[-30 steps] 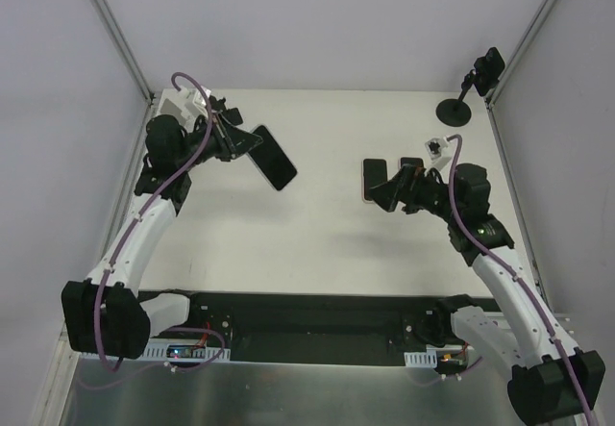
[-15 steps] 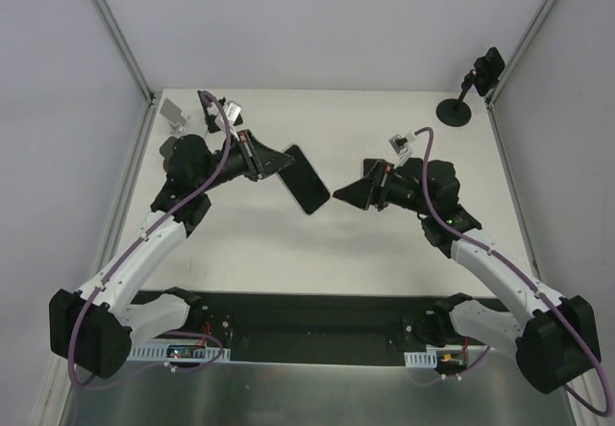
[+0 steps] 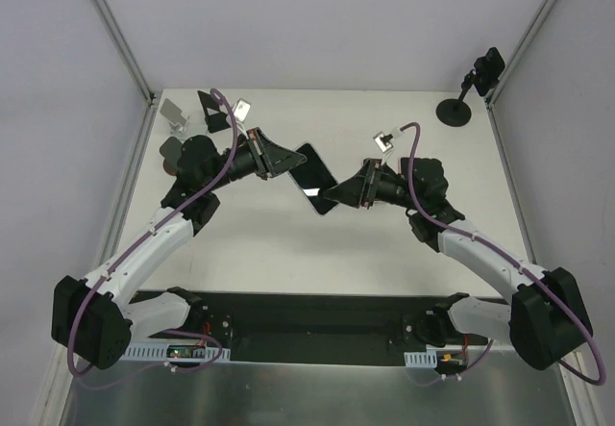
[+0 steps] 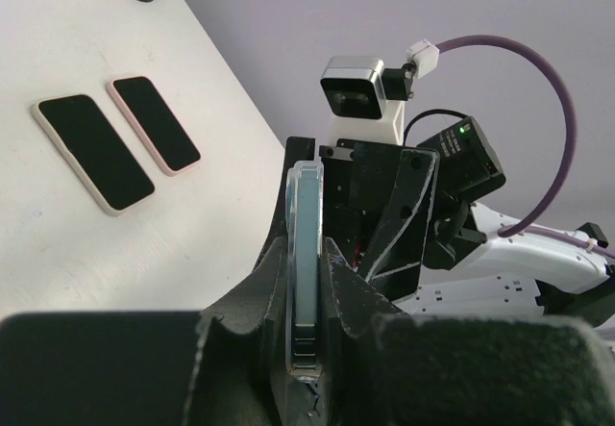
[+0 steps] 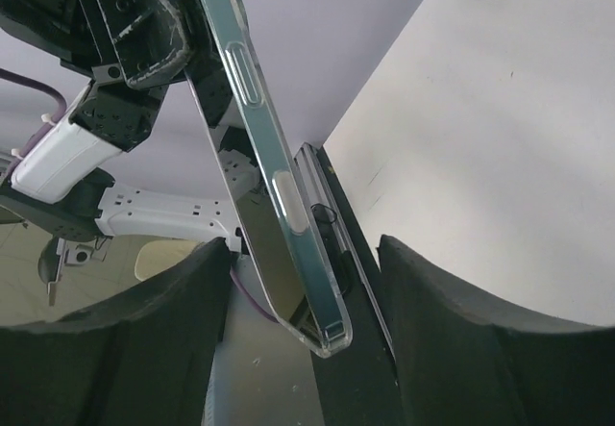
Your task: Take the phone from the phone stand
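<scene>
A phone in a clear case (image 3: 314, 178) hangs in the air over the table's middle. My left gripper (image 3: 281, 162) is shut on its left end. In the left wrist view the phone's edge (image 4: 307, 243) stands upright between the left gripper (image 4: 307, 287). My right gripper (image 3: 336, 195) is open, with its jaws on either side of the phone's other end. In the right wrist view the phone (image 5: 259, 147) reaches down between the right gripper (image 5: 307, 296) without touching either finger. The small grey and black phone stand (image 3: 175, 112) sits empty at the far left corner.
Two other phones, one white-edged (image 4: 93, 152) and one pink-edged (image 4: 154, 124), lie flat on the table under the right arm. A round black base with a camera mount (image 3: 454, 112) stands at the far right corner.
My left arm has carried the phone from a little further left to the table's middle. My right arm has swung left to meet it, and its open jaws now straddle the phone's end.
</scene>
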Action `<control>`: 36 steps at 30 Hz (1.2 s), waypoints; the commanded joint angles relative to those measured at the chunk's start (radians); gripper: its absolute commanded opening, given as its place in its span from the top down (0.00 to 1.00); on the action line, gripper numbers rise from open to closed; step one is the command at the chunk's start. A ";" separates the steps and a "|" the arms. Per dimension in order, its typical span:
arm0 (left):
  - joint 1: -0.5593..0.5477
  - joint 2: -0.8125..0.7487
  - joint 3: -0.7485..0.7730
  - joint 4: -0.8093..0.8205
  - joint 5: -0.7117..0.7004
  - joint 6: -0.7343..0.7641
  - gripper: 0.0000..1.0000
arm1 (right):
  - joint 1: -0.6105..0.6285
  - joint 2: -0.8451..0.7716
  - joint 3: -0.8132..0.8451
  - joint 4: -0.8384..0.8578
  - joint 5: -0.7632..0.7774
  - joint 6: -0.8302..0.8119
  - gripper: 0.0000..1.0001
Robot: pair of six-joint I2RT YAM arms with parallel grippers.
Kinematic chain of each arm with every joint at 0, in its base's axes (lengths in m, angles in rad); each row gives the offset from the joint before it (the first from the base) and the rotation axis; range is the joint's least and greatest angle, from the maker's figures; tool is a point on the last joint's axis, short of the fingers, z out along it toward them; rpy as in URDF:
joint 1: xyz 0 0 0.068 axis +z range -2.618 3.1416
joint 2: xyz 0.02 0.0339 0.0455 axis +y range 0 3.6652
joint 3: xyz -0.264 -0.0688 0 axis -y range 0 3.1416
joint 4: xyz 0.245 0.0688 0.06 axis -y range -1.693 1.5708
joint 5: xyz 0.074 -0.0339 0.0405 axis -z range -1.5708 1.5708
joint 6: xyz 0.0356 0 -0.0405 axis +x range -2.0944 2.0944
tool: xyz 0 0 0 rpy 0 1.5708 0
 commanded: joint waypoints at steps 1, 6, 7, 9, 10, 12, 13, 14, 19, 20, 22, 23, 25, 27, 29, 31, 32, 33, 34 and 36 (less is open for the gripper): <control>-0.006 0.004 0.027 0.152 0.025 -0.054 1.00 | 0.005 0.030 0.036 0.181 -0.065 0.063 0.42; -0.008 0.015 0.027 0.166 0.037 -0.053 1.00 | 0.005 0.047 0.037 0.226 -0.070 0.090 0.71; -0.008 0.015 0.029 0.166 0.040 -0.048 1.00 | 0.005 0.047 0.037 0.226 -0.065 0.088 0.82; -0.008 0.015 0.026 0.161 0.040 -0.038 1.00 | 0.006 0.047 0.037 0.226 -0.062 0.087 0.91; -0.008 0.013 0.026 0.155 0.032 -0.030 1.00 | 0.005 0.047 0.036 0.226 -0.059 0.087 0.98; -0.006 0.004 0.026 0.117 0.026 0.002 0.88 | 0.005 0.046 0.033 0.226 -0.056 0.085 0.99; -0.008 0.001 0.026 0.100 0.023 0.016 0.84 | 0.003 0.046 0.031 0.224 -0.051 0.083 0.99; -0.006 -0.003 0.030 0.078 0.011 0.051 0.78 | 0.003 0.046 0.031 0.224 -0.050 0.082 0.99; -0.006 -0.046 0.066 -0.110 -0.047 0.192 0.42 | 0.003 0.043 0.030 0.197 -0.030 0.056 0.99; -0.005 -0.054 0.070 -0.136 -0.078 0.241 0.36 | 0.003 0.044 0.028 0.172 -0.025 0.048 0.99; -0.006 -0.083 0.075 -0.207 -0.110 0.294 0.19 | 0.003 0.037 0.031 0.137 -0.006 0.028 0.99; -0.006 -0.094 0.072 -0.227 -0.132 0.342 0.14 | 0.003 0.034 0.037 0.088 0.004 0.001 0.99; -0.006 -0.132 0.057 -0.264 -0.188 0.383 0.07 | 0.003 0.026 0.039 0.047 0.037 -0.022 0.99; -0.006 -0.172 0.041 -0.284 -0.253 0.439 0.01 | 0.005 0.018 0.044 -0.027 0.068 -0.064 0.99; -0.006 -0.197 0.009 -0.307 -0.294 0.488 0.01 | 0.005 0.006 0.045 -0.108 0.135 -0.090 0.99; -0.006 -0.235 -0.031 -0.322 -0.355 0.524 0.01 | 0.005 0.003 0.048 -0.159 0.218 -0.116 0.99; -0.006 -0.246 -0.046 -0.339 -0.379 0.553 0.01 | 0.005 0.001 0.047 -0.199 0.249 -0.122 0.99; -0.005 -0.270 -0.061 -0.345 -0.397 0.568 0.01 | 0.005 0.000 0.047 -0.214 0.281 -0.127 0.99; -0.006 -0.283 -0.097 -0.350 -0.434 0.581 0.01 | 0.005 -0.002 0.041 -0.225 0.344 -0.124 0.99; -0.006 -0.318 -0.135 -0.362 -0.465 0.616 0.01 | 0.003 0.007 0.037 -0.257 0.407 -0.118 0.99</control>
